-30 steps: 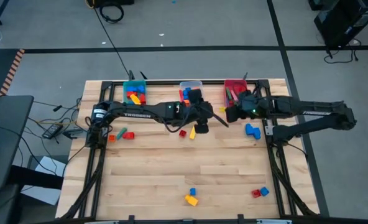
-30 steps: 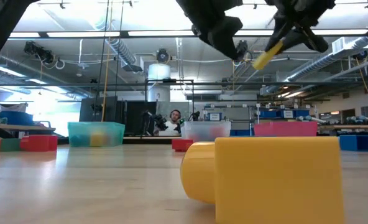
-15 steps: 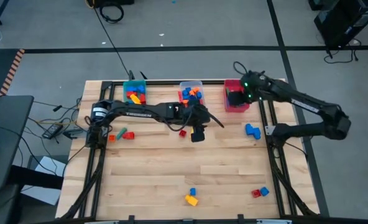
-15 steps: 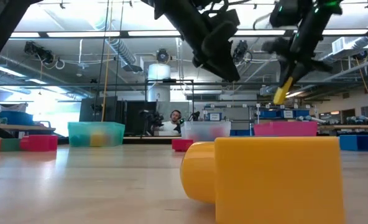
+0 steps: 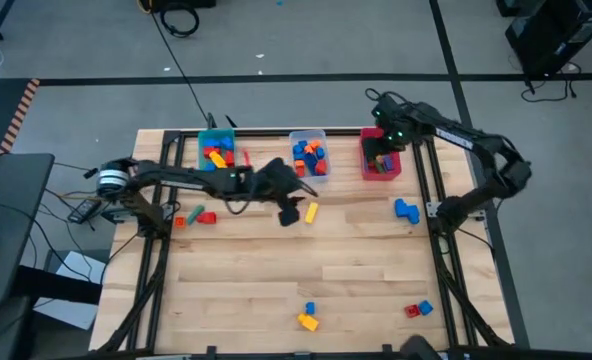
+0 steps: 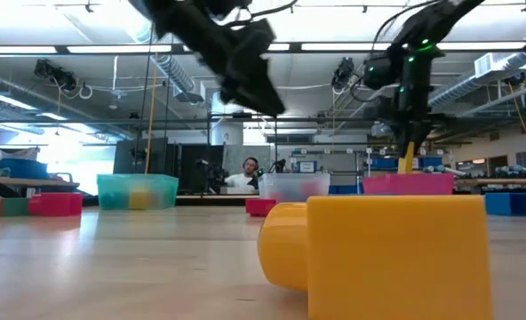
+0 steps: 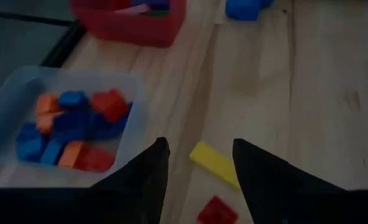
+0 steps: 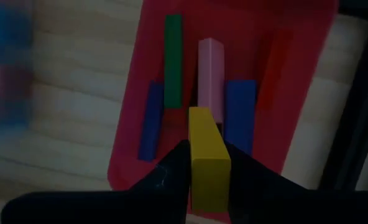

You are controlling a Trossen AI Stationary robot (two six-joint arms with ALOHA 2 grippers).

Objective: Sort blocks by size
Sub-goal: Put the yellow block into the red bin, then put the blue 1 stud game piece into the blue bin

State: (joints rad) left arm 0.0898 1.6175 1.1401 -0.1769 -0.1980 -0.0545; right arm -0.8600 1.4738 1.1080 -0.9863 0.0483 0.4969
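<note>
My right gripper (image 8: 207,177) holds a long yellow bar (image 8: 207,157) between its two fingers, closed on its sides, and I hang directly above the red bin (image 5: 380,166) at the far right of the table. In the right wrist view the bar points away from me down into the bin, and its long axis runs the same way as the long pieces already lying there: a green bar (image 8: 173,59), a pink bar (image 8: 211,78) and blue ones beside them. This is the relation that matters for me now: the bar is already in line with the bin's long side and with its neighbours, so I judge I need only to go lower and let go, without any turn of the wrist. In the low view the bar hangs upright over the bin's rim, so a drop from this height could leave it standing or leaning on a wall. My left gripper (image 7: 196,165) is over the middle of the table, near the clear bin (image 7: 10,112) with its orange, blue and red blocks; its fingers are apart with nothing between them. A yellow flat block (image 7: 215,163) lies on the wood just ahead of them, set slanted to their gap, with a small red block (image 7: 216,210) nearer. The left arm is clearly the closer one for these two.
</note>
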